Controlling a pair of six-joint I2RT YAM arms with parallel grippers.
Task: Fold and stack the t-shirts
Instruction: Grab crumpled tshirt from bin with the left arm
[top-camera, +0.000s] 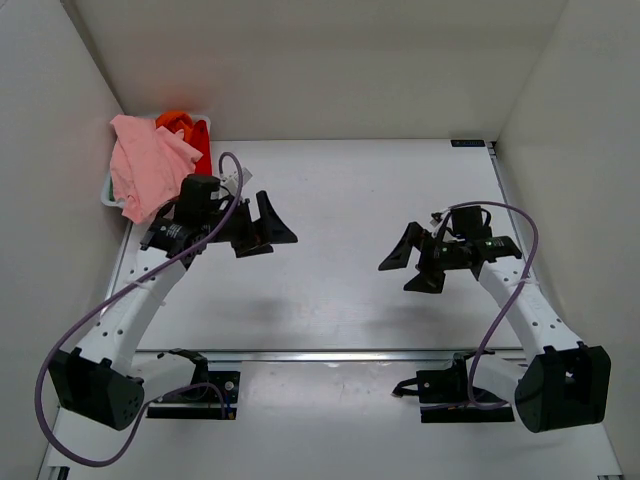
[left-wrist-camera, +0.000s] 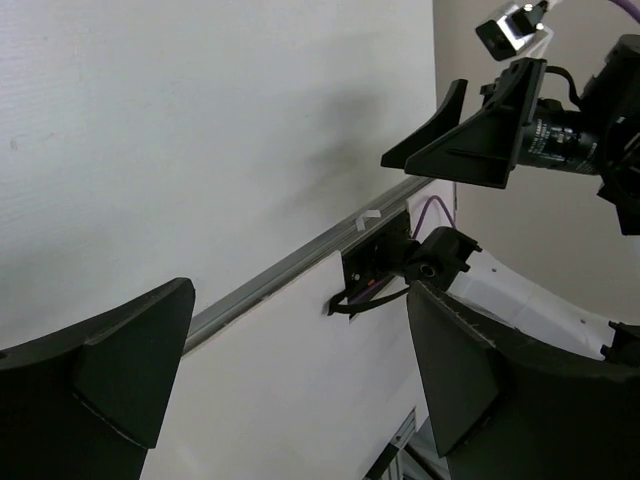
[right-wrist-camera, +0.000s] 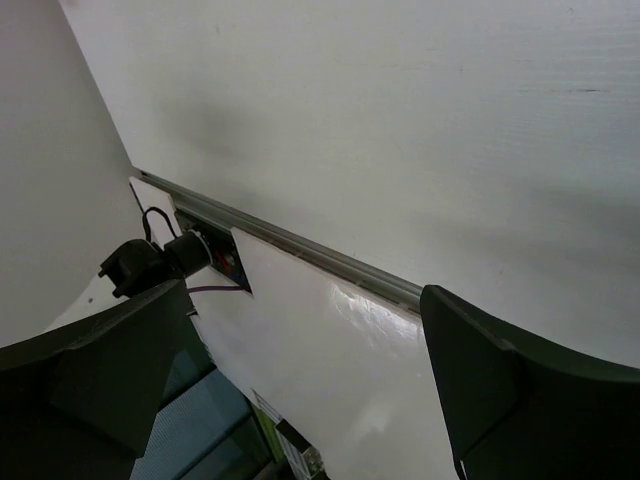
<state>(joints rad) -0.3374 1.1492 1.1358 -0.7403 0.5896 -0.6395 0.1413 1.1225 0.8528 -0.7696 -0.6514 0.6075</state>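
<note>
A salmon-pink t-shirt (top-camera: 145, 165) lies crumpled over a white tray (top-camera: 108, 196) at the back left corner, with an orange shirt (top-camera: 176, 121) and a red shirt (top-camera: 202, 143) bunched behind it. No green shirt shows. My left gripper (top-camera: 265, 228) is open and empty, hovering over the table just right of the pile; in its wrist view its gripper (left-wrist-camera: 300, 390) holds nothing. My right gripper (top-camera: 410, 265) is open and empty over the table's right half; its wrist view also shows the gripper (right-wrist-camera: 310, 390) holding nothing.
White walls close in the table (top-camera: 350, 200) at the left, back and right. A metal rail (top-camera: 330, 354) runs along the near edge by the arm bases. The right arm shows in the left wrist view (left-wrist-camera: 520, 120).
</note>
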